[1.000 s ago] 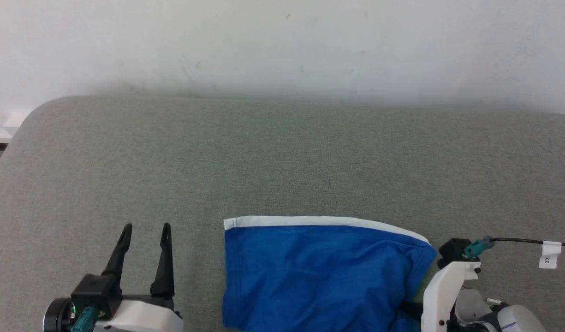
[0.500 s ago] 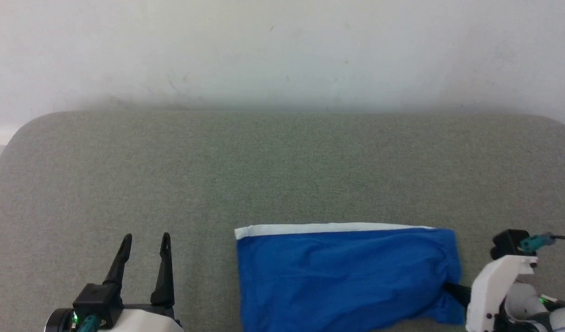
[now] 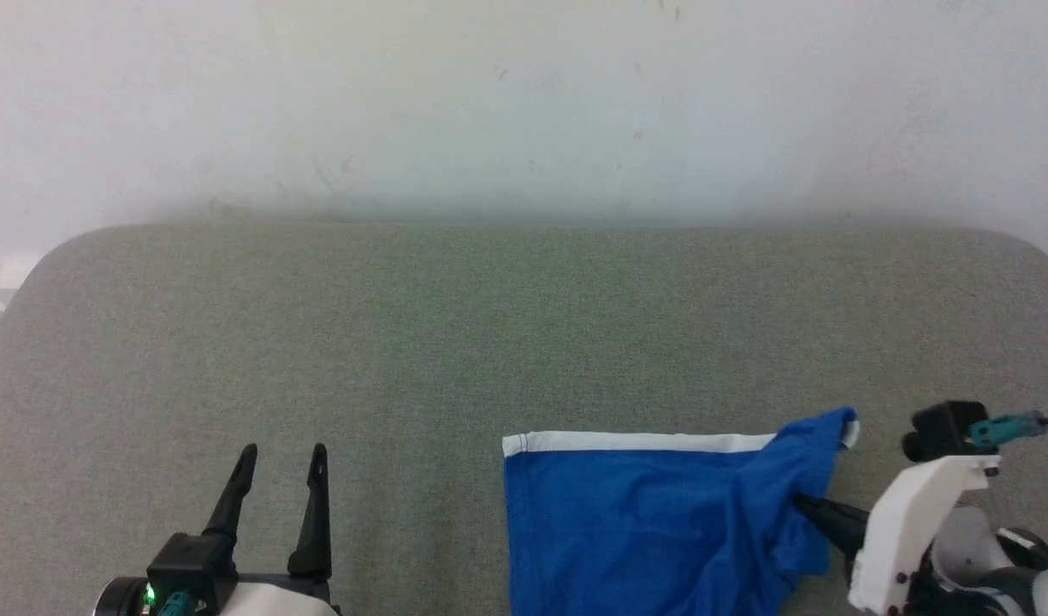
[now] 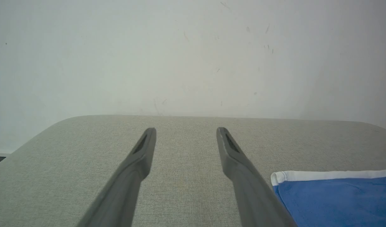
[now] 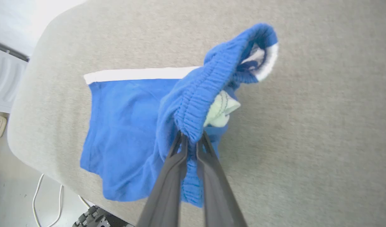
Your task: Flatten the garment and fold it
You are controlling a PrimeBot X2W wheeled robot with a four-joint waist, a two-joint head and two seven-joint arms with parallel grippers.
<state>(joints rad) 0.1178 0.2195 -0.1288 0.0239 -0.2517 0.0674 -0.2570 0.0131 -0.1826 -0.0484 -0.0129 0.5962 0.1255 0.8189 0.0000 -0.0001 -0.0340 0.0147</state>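
Since the right gripper was pinched nearly closed on the ribbed waistband of the garment, that end of the blue shorts hung lifted off the grey table. It was bunched and curled over just ahead of the fingertips, while the rest trailed away to that gripper's left and lay flat on the surface. The cloth's long axis ran sideways from the held end toward the other arm, with the white band along the edge farther from the robot. The left gripper was spread wide with nothing between its fingers. The free hem corner lay on the table off to its right, apart from its right-hand finger and untouched. By my reading, the coming move turned on that gap: the right gripper held one end, and the left was the nearer arm for the loose corner, which it would have to reach sideways to its right. No container was in play, though the waistband's mouth gaped and showed a pale label inside.
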